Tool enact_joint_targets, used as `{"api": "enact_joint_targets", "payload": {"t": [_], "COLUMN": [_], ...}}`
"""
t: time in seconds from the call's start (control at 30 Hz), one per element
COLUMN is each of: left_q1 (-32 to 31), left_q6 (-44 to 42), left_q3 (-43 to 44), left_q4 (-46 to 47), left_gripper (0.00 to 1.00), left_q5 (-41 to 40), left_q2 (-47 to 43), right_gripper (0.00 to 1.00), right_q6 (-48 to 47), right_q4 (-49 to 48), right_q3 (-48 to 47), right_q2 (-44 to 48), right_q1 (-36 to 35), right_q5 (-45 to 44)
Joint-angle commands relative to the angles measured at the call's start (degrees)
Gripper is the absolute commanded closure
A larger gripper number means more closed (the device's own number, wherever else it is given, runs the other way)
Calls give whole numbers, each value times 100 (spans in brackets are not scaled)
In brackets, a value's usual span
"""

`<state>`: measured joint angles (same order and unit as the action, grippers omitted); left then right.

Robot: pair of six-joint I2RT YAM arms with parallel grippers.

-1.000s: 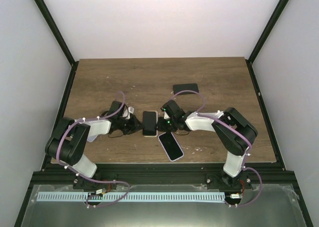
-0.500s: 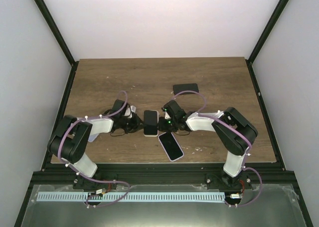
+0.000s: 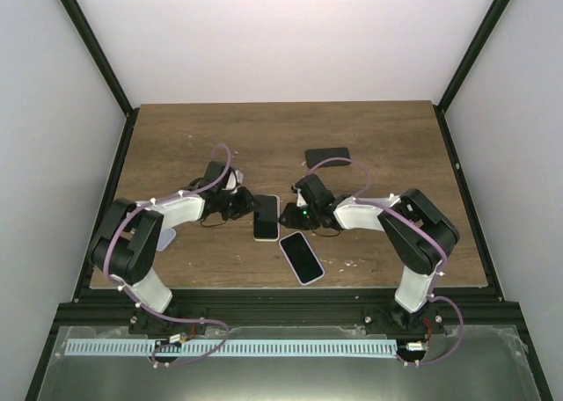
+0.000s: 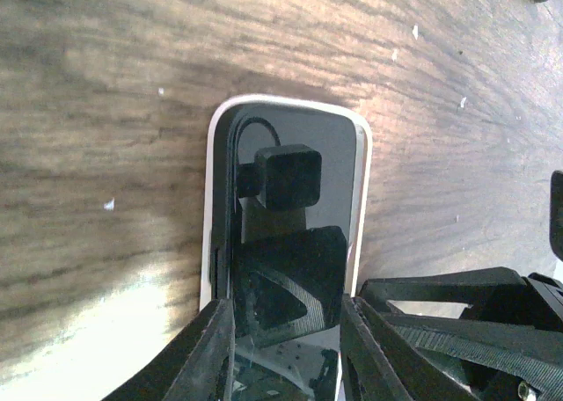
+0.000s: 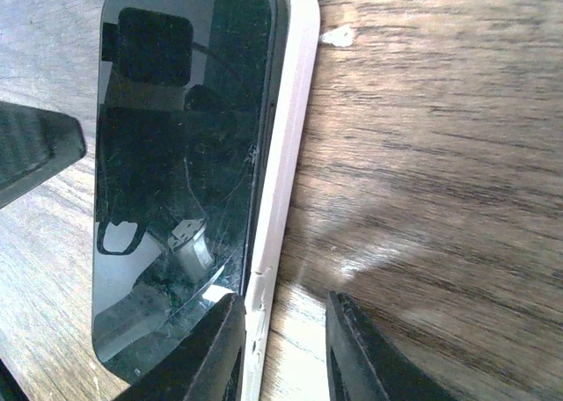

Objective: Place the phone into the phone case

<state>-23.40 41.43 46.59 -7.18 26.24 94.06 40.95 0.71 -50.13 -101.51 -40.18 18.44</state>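
The phone (image 3: 266, 216) has a black screen and lies flat inside the white phone case (image 4: 208, 243) at the middle of the wooden table. My left gripper (image 3: 242, 206) comes at it from the left. In the left wrist view this gripper (image 4: 286, 309) is open, its fingers (image 4: 211, 353) spread less wide than the cased phone (image 4: 299, 243). My right gripper (image 3: 288, 215) meets it from the right. It (image 5: 283, 302) is open a little over the case's white rim (image 5: 280, 199), one finger above the screen (image 5: 176, 155), the other above bare wood.
A second phone with a pale lilac border (image 3: 302, 257) lies just in front of the right gripper. A dark flat item (image 3: 326, 156) rests further back. Something pale (image 3: 167, 237) peeks out beside the left arm's elbow. Black frame rails border the table (image 3: 176, 146).
The left arm has reached further back, closing in on the cased phone. The right gripper has shifted slightly. The phone stays at about the same place.
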Motion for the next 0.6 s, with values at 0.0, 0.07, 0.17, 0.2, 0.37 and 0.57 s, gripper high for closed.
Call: {"api": "enact_joint_targets", "payload": {"t": [0.0, 0.07, 0.17, 0.2, 0.37, 0.57], "left_q1": [10, 11, 11, 11, -5, -62], "left_q6": [-272, -321, -305, -289, -243, -217], "left_q3": [112, 135, 100, 51, -73, -80], "left_q4": [-223, -231, -136, -30, 458, 808], "left_gripper": [69, 70, 72, 73, 89, 94], "left_q5": [-219, -216, -162, -100, 269, 576], "left_q2": [253, 385, 541, 563, 626, 810], "right_gripper": [75, 76, 77, 78, 78, 78], "right_q6": [-102, -117, -150, -165, -389, -780], "right_q4": [-135, -158, -218, -286, -843, -1093], "right_q3": [-164, -215, -339, -355, -307, -433], "right_q2": [-50, -131, -296, -340, -431, -688], "right_q1": [28, 28, 29, 28, 29, 28], "right_q5": [6, -26, 59, 156, 425, 748]}}
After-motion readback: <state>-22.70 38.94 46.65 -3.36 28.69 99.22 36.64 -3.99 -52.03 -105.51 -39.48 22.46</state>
